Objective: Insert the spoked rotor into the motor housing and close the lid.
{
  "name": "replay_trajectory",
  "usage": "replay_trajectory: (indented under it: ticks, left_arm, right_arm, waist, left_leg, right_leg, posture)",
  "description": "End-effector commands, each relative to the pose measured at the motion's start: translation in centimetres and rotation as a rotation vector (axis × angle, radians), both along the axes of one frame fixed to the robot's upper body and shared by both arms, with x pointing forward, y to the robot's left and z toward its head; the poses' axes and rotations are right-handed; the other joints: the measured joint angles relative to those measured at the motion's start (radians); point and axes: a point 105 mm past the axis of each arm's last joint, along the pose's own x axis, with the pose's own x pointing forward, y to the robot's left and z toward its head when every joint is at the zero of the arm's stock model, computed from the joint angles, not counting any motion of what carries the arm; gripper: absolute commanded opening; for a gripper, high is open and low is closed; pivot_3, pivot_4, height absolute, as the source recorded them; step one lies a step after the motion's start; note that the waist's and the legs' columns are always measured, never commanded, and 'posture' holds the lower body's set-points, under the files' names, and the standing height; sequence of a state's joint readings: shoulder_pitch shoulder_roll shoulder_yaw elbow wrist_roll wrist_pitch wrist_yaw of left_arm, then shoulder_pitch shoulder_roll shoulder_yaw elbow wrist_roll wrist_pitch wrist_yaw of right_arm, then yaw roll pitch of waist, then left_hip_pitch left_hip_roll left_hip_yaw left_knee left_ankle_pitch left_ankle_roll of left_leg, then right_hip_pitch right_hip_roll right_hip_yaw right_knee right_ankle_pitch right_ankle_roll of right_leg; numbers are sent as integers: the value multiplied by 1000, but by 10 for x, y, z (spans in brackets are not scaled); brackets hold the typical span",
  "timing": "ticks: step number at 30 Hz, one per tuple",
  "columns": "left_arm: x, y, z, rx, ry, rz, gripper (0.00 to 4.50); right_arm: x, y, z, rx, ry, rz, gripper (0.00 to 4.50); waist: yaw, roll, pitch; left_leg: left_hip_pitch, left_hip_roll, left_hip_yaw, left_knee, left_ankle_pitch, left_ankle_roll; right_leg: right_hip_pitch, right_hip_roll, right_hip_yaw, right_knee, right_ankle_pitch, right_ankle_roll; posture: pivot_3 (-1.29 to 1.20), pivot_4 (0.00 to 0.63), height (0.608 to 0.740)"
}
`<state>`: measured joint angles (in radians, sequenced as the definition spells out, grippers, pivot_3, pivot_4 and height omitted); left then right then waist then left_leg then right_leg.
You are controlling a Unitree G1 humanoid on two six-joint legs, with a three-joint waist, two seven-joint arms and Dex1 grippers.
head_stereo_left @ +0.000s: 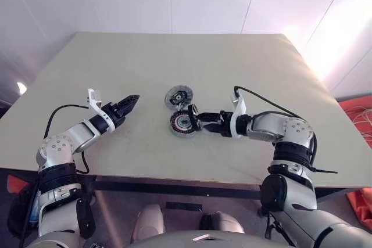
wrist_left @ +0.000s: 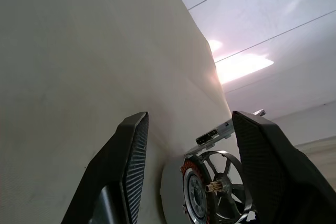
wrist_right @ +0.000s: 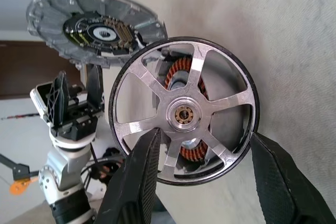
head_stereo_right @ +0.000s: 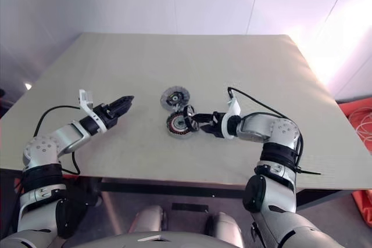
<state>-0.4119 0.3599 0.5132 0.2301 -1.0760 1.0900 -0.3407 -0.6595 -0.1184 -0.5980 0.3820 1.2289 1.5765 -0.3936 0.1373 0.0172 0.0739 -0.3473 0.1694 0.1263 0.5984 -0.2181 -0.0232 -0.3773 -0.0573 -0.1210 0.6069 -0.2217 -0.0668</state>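
Looking down from the left eye view, a pale table (head_stereo_left: 174, 62) is seen with the spoked rotor (head_stereo_left: 182, 123) tipped up on its edge near its middle, somewhat toward the near edge. The open lid (head_stereo_left: 178, 96) is seen just behind it, touching or nearly touching it. The right gripper (head_stereo_left: 196, 119) is placed at the rotor's right side, its jaws parted around the rim; whether they press it cannot be told. The left gripper (head_stereo_left: 133, 100) is held well apart toward the left edge, open and empty. An orange heap (head_stereo_left: 360, 114) is seen beyond the right edge.

From the left wrist view, bare tabletop is seen between the spread fingers (wrist_left: 131, 156), with the rotor beyond them.

From the right wrist view, silver spokes, a brass-centred hub and copper windings are shown, while the motor housing (wrist_right: 220, 129) is largely hidden beneath the rotor.
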Motion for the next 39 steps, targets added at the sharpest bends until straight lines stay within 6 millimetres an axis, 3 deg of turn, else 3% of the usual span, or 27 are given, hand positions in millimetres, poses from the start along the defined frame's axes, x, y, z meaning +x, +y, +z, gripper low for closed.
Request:
replay_trajectory:
  ticks: [1,17,29,39]
  left_arm:
    - [4,6,17,15,-64,16,2687]
    - [9,6,17,15,-78,25,2687]
    - [10,9,18,15,-88,36,2687]
    - [9,11,18,19,-89,43,2687]
  right_arm:
    - [9,8,17,2,-60,-1,3037]
    - [19,23,64,51,-232,50,3037]
    - [21,25,64,12,-236,50,3037]
    - [7,45,67,12,-268,191,3037]
  waist:
    - [-6,0,0]
    - [-10,0,0]
    - [-11,0,0]
    - [-11,0,0]
  left_leg:
    - [0,0,0,0,0,0]
    - [0,0,0,-1,0,0]
    - [0,0,0,-1,0,0]
    - [0,0,0,-1,0,0]
  right_leg:
    - [0,0,0,0,0,0]
    - [-1,0,0,0,0,0]
    - [-2,0,0,0,0,0]
    - [-2,0,0,0,0,0]
  posture:
    - [0,0,740]
    - [0,0,740]
    - [0,0,740]
    - [0,0,740]
